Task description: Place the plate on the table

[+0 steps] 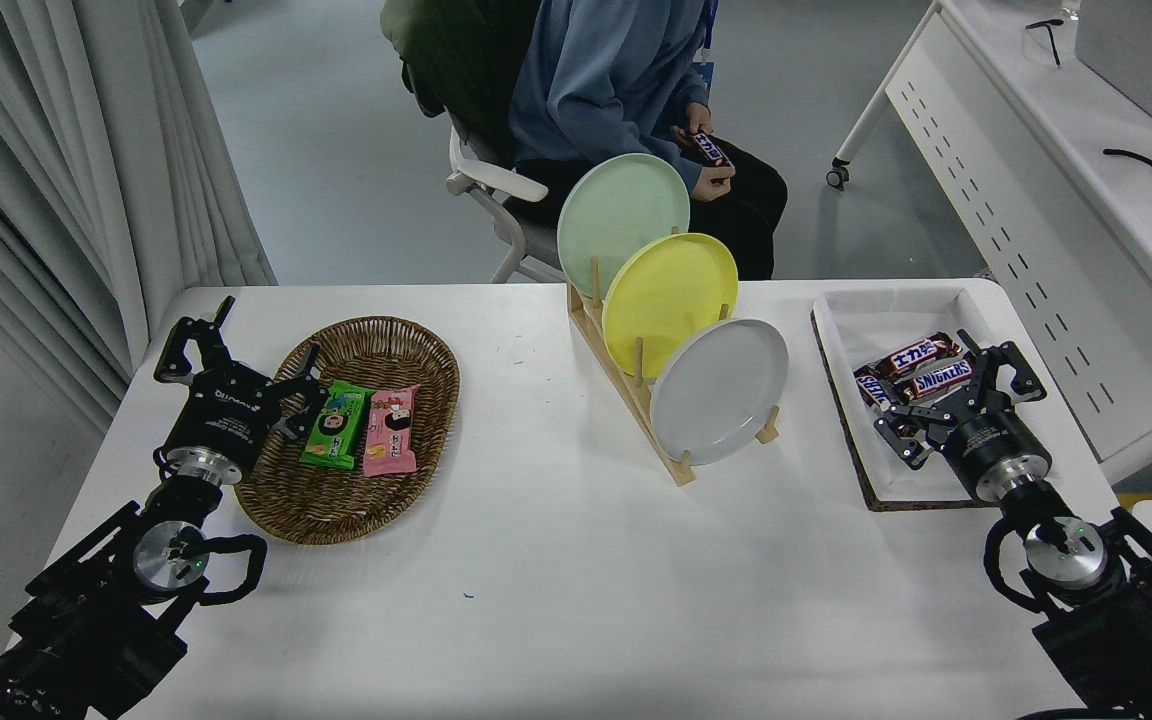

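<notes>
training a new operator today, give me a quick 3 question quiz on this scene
1. True or false: the grey plate stands upright in the wooden rack, nearest the camera.
2. Which is open and hovering over the white tray holding the snickers bars? A) left end effector B) right end effector C) a person's hand
3. Fill in: the two snack packets lie in the ____.

Key
1. True; the yellow plate and green plate stand behind it.
2. B, the right end effector; the left end effector sits open at the basket's left edge.
3. basket
</notes>
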